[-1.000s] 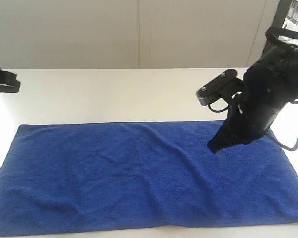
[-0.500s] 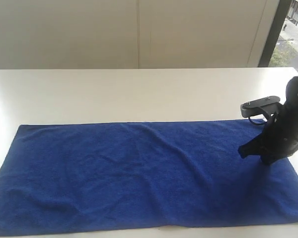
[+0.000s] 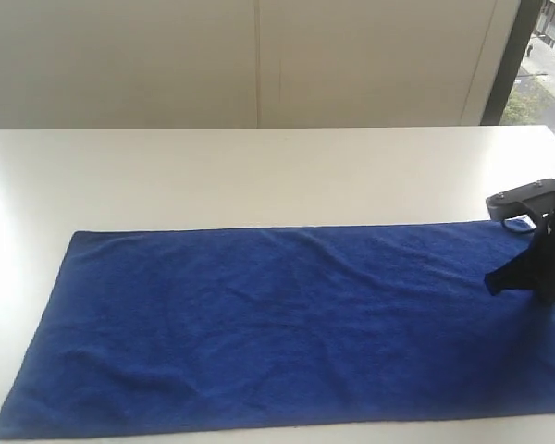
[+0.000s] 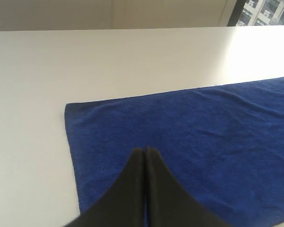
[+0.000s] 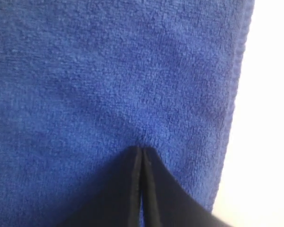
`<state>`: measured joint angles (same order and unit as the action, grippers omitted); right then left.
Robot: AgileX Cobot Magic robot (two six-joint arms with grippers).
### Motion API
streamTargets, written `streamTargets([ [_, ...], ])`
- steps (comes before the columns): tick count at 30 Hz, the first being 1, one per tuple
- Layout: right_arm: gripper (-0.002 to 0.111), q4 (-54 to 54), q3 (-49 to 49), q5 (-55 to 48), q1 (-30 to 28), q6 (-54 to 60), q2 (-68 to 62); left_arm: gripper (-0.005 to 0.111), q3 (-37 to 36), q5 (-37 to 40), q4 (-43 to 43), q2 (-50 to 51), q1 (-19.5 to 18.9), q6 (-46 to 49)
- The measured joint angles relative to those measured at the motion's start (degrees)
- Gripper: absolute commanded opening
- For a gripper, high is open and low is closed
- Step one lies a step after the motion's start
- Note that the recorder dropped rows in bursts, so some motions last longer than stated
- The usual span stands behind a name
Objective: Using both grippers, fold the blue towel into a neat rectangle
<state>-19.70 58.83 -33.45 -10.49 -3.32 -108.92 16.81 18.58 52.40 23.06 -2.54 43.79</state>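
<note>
Bright daylight, entering from window (image 3: 536, 55) at the exterior view's upper right. White worktop (image 3: 259, 176) close to overexposed; strongest glare at its left edge. Shadows faint, soft-edged. Right wrist view: pile of blue towel (image 5: 109, 71) slightly out of focus, worktop strip blown to plain white. Right claw (image 3: 493, 282) and left claw (image 4: 145, 150) rendered as detail-less black silhouettes.

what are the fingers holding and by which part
Nothing clearly held. Left fingers are shut above the towel; right fingers are shut with tips on the towel near its short edge.
</note>
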Motion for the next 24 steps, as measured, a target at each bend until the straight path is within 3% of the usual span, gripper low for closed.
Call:
streamTargets([
  [9, 0.0, -0.2, 0.0, -0.5, -7.7, -0.7, 0.0, 0.0, 0.0, 0.0, 0.2, 0.0, 0.0, 0.0],
  [19, 0.0, 0.7, 1.3, -0.5, -8.5, -0.7, 3.5, 0.0, 0.0, 0.0, 0.6, 0.0, 0.0, 0.0],
  [22, 0.009, 1.6, 3.6, -1.1, -8.6, -0.3, 7.9, 0.0, 0.0, 0.0, 0.7, 0.0, 0.0, 0.0],
  [24, 0.022, 1.9, 5.2, -2.8, -9.3, 1.2, 9.3, 0.0, 0.0, 0.0, 0.8, 0.0, 0.0, 0.0],
])
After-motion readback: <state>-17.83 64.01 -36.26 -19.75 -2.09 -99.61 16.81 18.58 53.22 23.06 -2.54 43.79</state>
